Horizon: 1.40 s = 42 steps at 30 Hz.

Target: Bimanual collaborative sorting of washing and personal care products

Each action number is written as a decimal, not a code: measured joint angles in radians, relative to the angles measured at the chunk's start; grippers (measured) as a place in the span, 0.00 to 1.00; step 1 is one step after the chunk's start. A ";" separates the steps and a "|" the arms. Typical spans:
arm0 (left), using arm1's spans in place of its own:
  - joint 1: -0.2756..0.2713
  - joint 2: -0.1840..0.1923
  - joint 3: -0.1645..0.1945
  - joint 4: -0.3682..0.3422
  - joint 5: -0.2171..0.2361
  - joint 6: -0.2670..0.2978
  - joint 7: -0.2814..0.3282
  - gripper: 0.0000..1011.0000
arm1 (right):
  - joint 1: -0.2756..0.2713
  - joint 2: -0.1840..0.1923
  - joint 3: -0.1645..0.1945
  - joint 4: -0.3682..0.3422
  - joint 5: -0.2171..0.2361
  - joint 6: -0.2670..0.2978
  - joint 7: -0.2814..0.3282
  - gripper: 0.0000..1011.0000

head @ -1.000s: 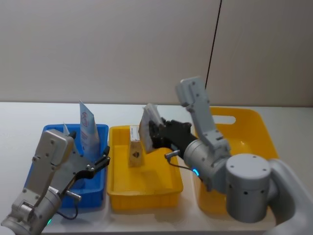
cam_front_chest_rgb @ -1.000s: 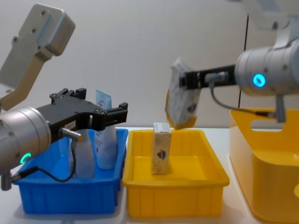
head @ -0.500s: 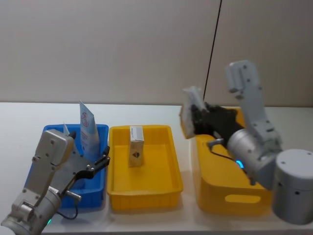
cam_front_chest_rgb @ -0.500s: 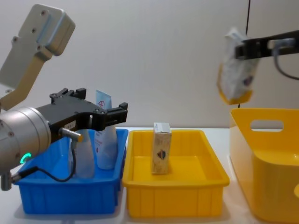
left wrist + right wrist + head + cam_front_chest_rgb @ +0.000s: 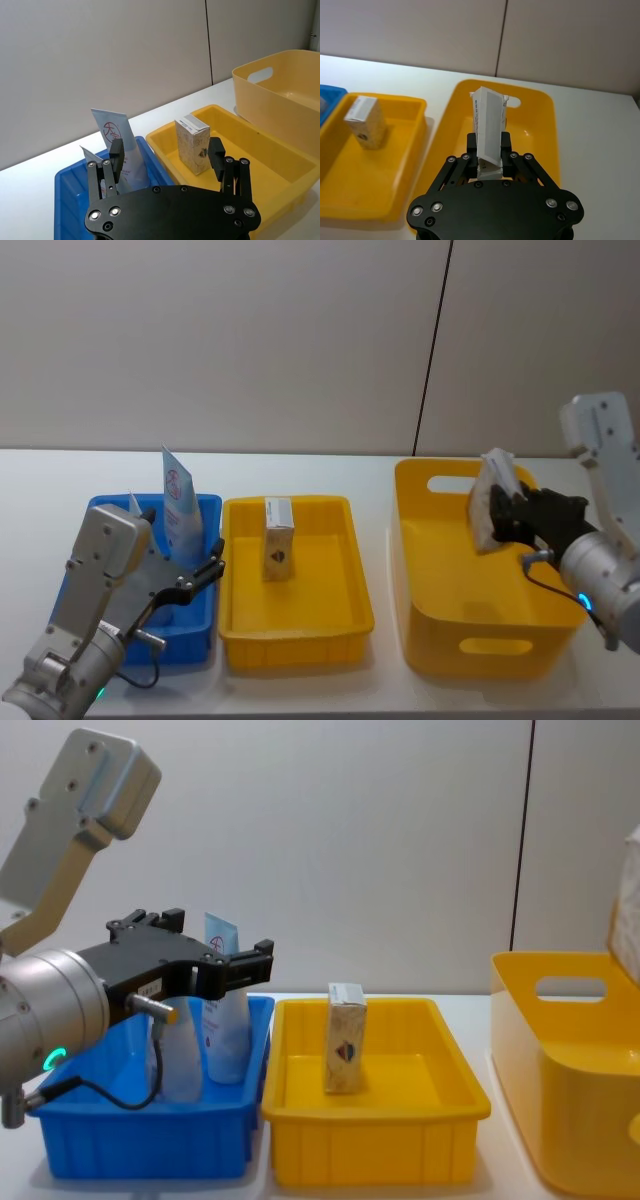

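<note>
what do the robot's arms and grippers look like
The left arm and right arm are silver-grey: round joint housings, each with a small cyan light, plus pale boxy links. The left gripper and right gripper are matte black, with flat bodies studded with silver screws. A thin black cable with a metal plug loops at each wrist.

We log a plain matt grey-beige panelled wall (image 5: 200, 340) across the back of the scene, softly and evenly lit. A thin dark vertical seam (image 5: 432, 350) divides it right of centre and runs down to the smooth white tabletop (image 5: 40, 480), whose far edge meets the wall's foot in a straight line.
</note>
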 joint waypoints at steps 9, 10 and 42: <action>0.000 0.000 0.000 0.000 0.000 0.000 0.000 0.99 | 0.004 0.019 0.042 0.042 0.002 0.003 0.011 0.22; 0.000 0.000 0.000 0.000 0.000 0.000 0.000 0.99 | 0.006 0.020 0.044 0.047 0.004 0.001 0.014 0.22; 0.000 0.000 0.000 0.000 0.000 0.000 0.000 0.99 | 0.095 -0.007 0.028 0.210 0.018 -0.077 0.080 0.56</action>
